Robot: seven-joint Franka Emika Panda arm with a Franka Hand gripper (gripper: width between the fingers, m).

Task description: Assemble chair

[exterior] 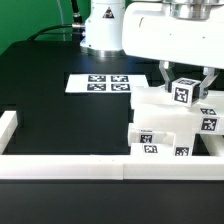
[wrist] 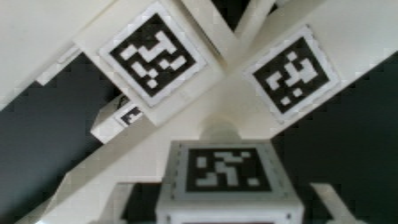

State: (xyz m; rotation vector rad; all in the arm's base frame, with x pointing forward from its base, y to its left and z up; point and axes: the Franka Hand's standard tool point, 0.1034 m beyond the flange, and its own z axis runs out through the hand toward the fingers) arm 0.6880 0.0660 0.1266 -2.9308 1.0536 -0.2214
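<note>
Claw (exterior: 186, 86), what's it doing?
I see it pinching a small tagged chair piece (exterior: 183, 94) between its fingers.
And the rest of the chair?
Stacked white chair blocks (exterior: 168, 138) sit on the tabletop (exterior: 70, 125), just below the claw.

**Free room and obstructions.**

*Open ground:* the matte black tabletop (exterior: 50, 115) lies bare across the exterior view's left and middle. This stretch runs between the flat white marker board (exterior: 97, 83) and the long low white border rail (exterior: 60, 165) at the front.

*Obstructions:*
- that front rail, and a short white rail (exterior: 8, 125) at the left edge
- the white robot base (exterior: 100, 25) behind the board
- a tight cluster of chunky white tagged chair pieces (exterior: 165, 135) at the exterior view's right

Directly above the cluster, the two-finger gripper (exterior: 186, 88), closed on a small white tagged block (exterior: 184, 95), fills the space. In the wrist view, tagged white slabs (wrist: 160, 50) cross close beneath, leaving only narrow dark gaps.
</note>
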